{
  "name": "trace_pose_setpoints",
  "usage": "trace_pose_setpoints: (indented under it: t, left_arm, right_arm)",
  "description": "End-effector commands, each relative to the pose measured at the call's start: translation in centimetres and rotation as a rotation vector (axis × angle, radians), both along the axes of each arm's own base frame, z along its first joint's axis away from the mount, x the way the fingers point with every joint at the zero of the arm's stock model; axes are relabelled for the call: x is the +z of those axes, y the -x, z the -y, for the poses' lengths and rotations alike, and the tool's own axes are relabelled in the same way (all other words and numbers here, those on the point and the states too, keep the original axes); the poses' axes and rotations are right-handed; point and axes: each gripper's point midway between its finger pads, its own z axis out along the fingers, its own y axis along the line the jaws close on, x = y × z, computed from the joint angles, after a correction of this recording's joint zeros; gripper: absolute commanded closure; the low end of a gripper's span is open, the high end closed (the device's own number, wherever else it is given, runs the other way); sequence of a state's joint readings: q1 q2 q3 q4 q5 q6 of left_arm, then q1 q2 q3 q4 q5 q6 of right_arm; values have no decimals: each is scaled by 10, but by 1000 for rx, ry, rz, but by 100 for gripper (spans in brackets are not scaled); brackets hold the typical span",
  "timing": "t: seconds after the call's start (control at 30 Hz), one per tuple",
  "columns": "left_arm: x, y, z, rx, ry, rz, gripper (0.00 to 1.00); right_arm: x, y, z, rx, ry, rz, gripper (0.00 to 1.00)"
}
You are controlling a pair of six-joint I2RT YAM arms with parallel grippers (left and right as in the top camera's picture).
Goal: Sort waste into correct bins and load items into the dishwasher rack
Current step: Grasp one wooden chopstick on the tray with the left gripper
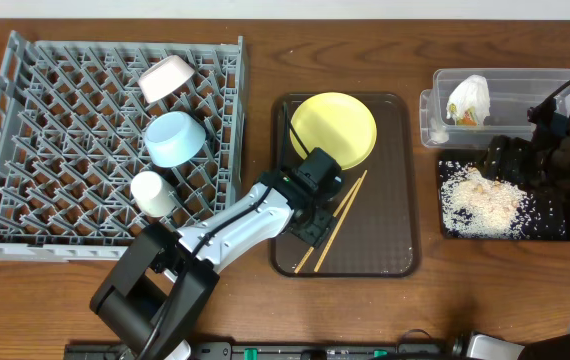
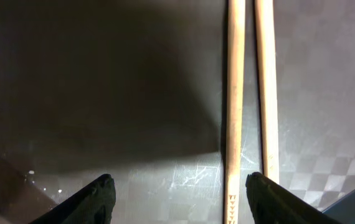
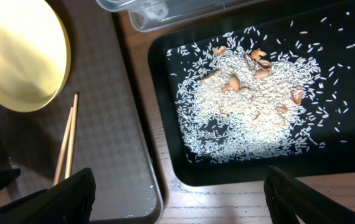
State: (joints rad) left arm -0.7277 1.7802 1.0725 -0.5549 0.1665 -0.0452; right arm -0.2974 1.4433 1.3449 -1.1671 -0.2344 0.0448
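The wooden chopsticks lie on the dark brown serving tray, next to the yellow plate. My left gripper is open, low over the chopsticks. In the left wrist view one chopstick runs between its fingertips and the other runs by the right finger. The white bowl, light blue bowl and white cup sit in the grey rack. My right gripper is open and empty above the black tray holding rice crumbs.
The clear tub behind the black tray holds the white napkin, with a coloured scrap at its base. The right wrist view shows my open right gripper, the rice, plate and chopsticks.
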Motion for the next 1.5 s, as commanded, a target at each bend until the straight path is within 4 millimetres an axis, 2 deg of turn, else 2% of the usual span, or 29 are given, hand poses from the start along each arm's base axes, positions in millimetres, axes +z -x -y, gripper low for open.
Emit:
trace_pose_setpoints:
  t: [0.0,0.3,0.5,0.77,0.9,1.07,1.47]
  left_arm:
    - [1,-4,5,-29,5,11,30]
    - [3,-10,19,-65,45,64,31]
    - [1,-5,23,-79,40,58,31]
    - [-28,0,19,-81,-6,5,31]
    - [-43,2,17,-78,-27,-19,46]
    - [-44,-1,20,-77,-18,-10,69]
    - [-35,-2,20,-76,-9,1,90]
  right_arm:
    - [5,-1,1,-1,3,14,15]
    - [5,-1,1,0,3,13,15]
    - [5,0,1,-1,1,6,16]
    - [5,0,0,-1,1,6,15]
    - [5,1,0,-1,1,4,15]
    - [5,1,0,-1,1,5,15]
    - [5,1,0,-1,1,4,15]
